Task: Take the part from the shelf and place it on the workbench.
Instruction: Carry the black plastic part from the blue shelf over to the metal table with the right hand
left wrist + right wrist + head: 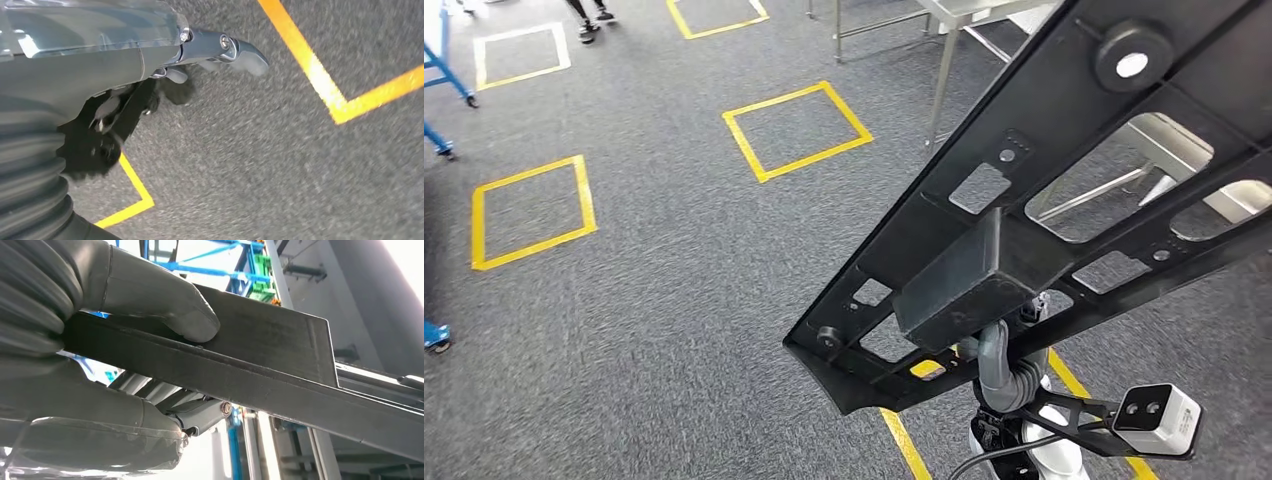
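A long black plastic part (1044, 190) with cut-out openings and a box-shaped block on its underside stretches from the lower middle to the upper right of the head view, tilted above the carpet. My right hand (1002, 368) grips it from below near its lower end. In the right wrist view the thumb (165, 302) presses on the part's (260, 357) flat edge and the fingers (200, 412) wrap under it. My left hand (150, 45) hangs over the floor with its fingers stretched out and nothing in it. The metal workbench (969, 12) stands at the upper right, partly hidden by the part.
Grey carpet carries yellow taped squares (796, 130) and a yellow line (904, 440). Blue cart frames with wheels (436, 335) stand along the left edge. A person's feet (590, 24) are at the top left. Metal table legs (939, 90) stand ahead.
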